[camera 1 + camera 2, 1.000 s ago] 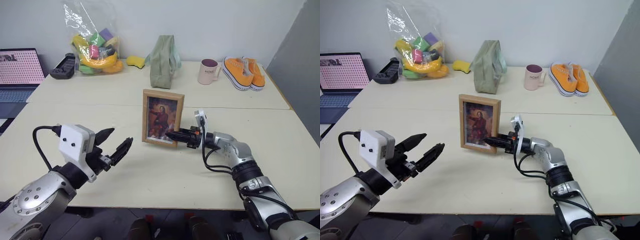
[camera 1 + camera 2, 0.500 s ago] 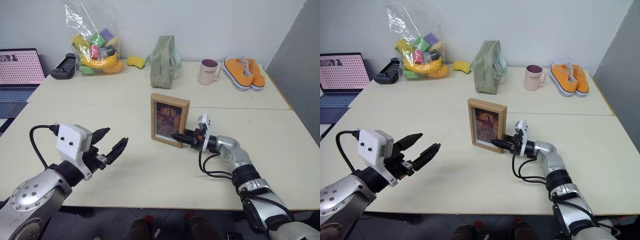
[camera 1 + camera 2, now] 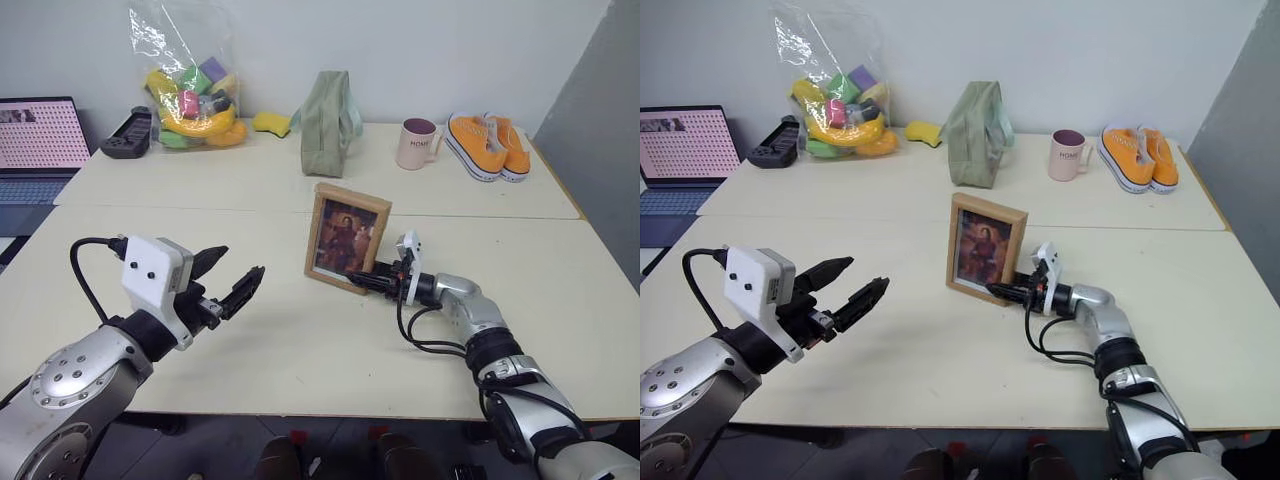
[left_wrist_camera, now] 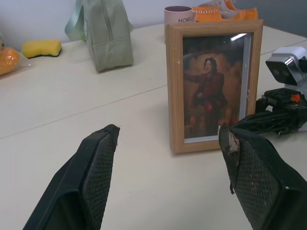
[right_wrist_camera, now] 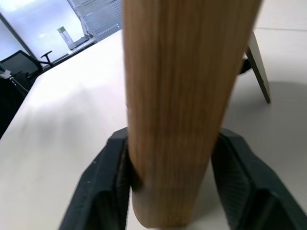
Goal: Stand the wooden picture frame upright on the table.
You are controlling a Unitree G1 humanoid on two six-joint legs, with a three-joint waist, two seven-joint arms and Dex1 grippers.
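Head pair overlooks table (image 3: 300, 350) — wrists close.

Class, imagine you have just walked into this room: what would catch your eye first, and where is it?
First the wooden picture frame, standing upright mid-table with its reddish-brown portrait facing the robot, its lower right edge between the fingers of the right gripper. Next the left gripper, held wide open above the table to the frame's left. Then the colours at the far edge: a clear bag of bright toys at far left, orange shoes at far right.

A plain white wall (image 3: 420, 50) runs behind, with a grey panel (image 3: 600, 120) at the right.
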